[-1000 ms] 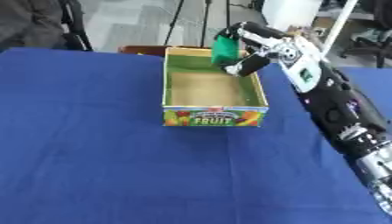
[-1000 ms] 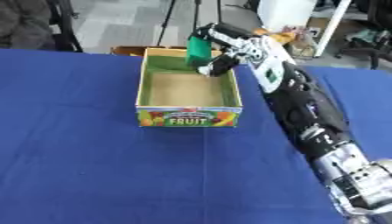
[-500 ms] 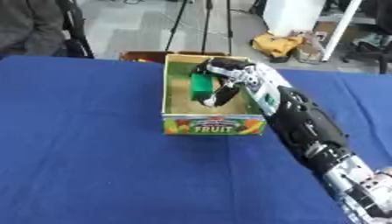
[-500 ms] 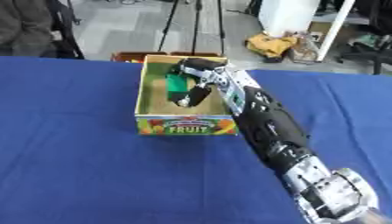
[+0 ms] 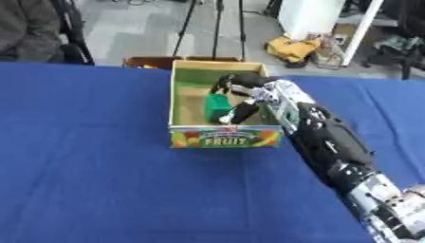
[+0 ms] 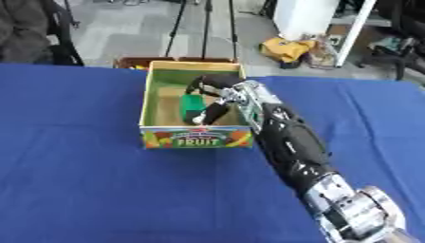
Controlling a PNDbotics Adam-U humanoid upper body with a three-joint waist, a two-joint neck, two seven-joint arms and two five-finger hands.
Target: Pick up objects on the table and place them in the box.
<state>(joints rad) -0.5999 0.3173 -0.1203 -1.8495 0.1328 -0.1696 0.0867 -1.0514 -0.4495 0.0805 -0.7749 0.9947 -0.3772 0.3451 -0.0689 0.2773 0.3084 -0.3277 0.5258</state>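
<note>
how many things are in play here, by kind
green object: 1, inside the box, in the right hand
fruit box: 1
robot hand in view: 1
blue table: 1
total: 4

We see a green item (image 5: pixel 217 106) in the green-lined, fruit-printed box (image 5: pixel 225 137), on a plain blue tablecloth (image 5: pixel 91 166).
</note>
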